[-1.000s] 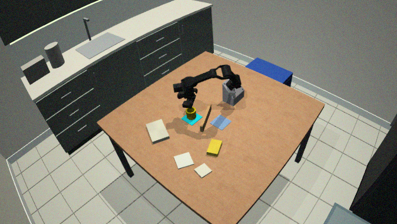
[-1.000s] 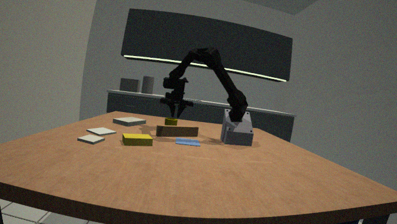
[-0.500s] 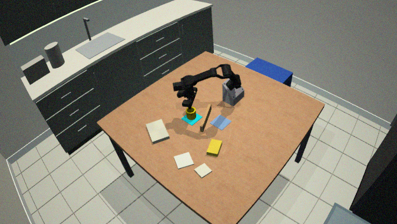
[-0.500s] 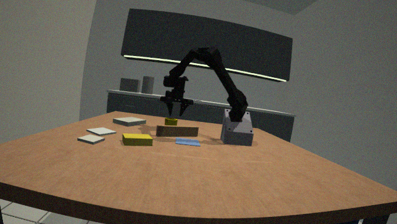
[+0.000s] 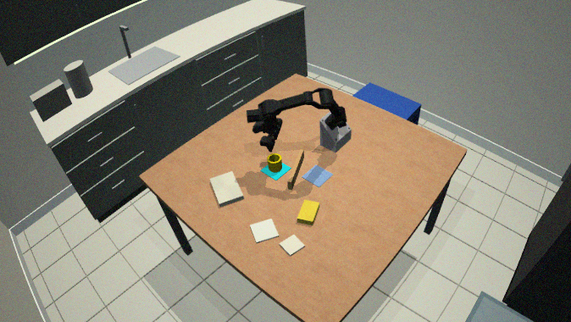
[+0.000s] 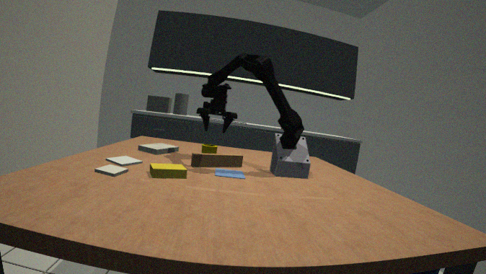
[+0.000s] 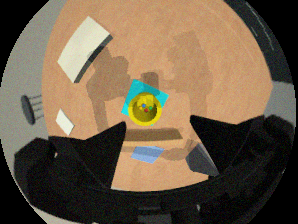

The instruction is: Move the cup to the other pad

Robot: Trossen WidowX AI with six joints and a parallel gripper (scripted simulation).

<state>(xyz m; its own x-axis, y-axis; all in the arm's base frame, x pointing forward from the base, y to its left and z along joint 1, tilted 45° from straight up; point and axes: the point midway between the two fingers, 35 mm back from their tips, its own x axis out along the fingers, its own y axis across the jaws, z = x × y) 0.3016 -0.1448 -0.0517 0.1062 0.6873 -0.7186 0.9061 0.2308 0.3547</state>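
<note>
A yellow cup [image 5: 274,163] [image 6: 209,148] [image 7: 130,109] stands upright on the cyan pad [image 5: 276,176] [image 7: 134,88]. Several small coloured marbles [image 7: 146,108] lie inside it in the wrist view. The blue pad [image 5: 317,176] [image 6: 230,174] [image 7: 147,154] lies bare on the other side of the low wooden barrier [image 5: 296,169] [image 6: 217,161] [image 7: 152,134]. My gripper [image 5: 270,148] [image 6: 215,131] [image 7: 158,121] is wide open and empty, above the cup and clear of it. In the exterior view the barrier hides the cup's lower part and the cyan pad.
A yellow block [image 5: 308,212] [image 6: 168,171] lies beyond the barrier's near end. A thick pale slab [image 5: 226,188] [image 6: 158,148] [image 7: 85,48] lies beside the cyan pad. Two thin pale tiles, one larger [image 5: 264,230] [image 6: 123,160] and one smaller [image 5: 291,245] [image 6: 111,170], lie farther toward the table edge.
</note>
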